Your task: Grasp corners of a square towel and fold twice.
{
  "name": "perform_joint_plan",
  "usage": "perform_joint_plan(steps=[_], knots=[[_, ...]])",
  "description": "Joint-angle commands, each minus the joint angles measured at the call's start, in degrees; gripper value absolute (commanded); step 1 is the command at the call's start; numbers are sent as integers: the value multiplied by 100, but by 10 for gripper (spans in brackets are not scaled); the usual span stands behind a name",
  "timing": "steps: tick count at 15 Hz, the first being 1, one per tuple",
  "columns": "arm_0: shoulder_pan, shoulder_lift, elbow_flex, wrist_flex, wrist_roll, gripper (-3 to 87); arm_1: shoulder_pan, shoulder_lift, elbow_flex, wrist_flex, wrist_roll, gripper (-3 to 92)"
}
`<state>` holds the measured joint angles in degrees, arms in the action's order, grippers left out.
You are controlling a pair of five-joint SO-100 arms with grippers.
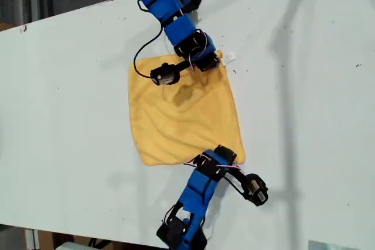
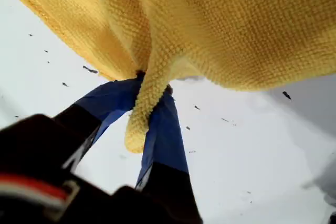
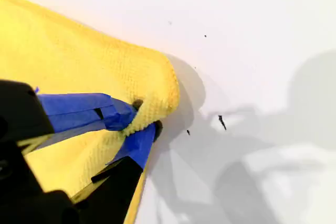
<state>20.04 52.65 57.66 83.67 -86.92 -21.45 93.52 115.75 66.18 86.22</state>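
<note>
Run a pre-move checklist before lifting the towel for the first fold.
1. My first gripper shut on a corner of the towel: ok, cloth pinched between both blue jaws.
2. My second gripper shut on another corner: ok, the rounded corner is clamped.
3. The two held corners share one edge, at the exterior view's right: ok.
4. Which arm holds the corner by the white tag: the right arm.
5. Towel lies spread, not yet folded: ok, a few wrinkles.
6. Table where the towel would land: ok, only small dark specks.

White table carries yellow towel, spread mostly flat (tiny dark specks, perhaps lint).
</note>
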Motion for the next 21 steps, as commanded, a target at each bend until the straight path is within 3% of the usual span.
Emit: perform_joint_plan(steps=[1, 6, 9, 13, 16, 19, 21], knots=[[-439, 844, -369, 387, 501, -1, 519, 1160, -343, 299, -492, -1], [-1635, 2303, -185, 1028, 1705, -1, 2259, 2654, -378, 308, -1995, -1], [-3138, 3313, 598, 1046, 2566, -1, 4069, 2821, -870, 659, -3270, -1], [-5027, 3419, 1740, 88, 3700, -1, 5599, 2637, -879, 246, -4192, -1], [-5950, 3146, 2153, -1037, 4192, -1, 6601, 2127, -703, -888, -4658, -1], [-6636, 2856, 2804, -2215, 4386, -1, 6899, 642, -844, -2101, -5010, -1], [-6899, 2610, 3155, -2769, 4447, -1, 6996, -571, -1459, -2145, -5089, -1]])
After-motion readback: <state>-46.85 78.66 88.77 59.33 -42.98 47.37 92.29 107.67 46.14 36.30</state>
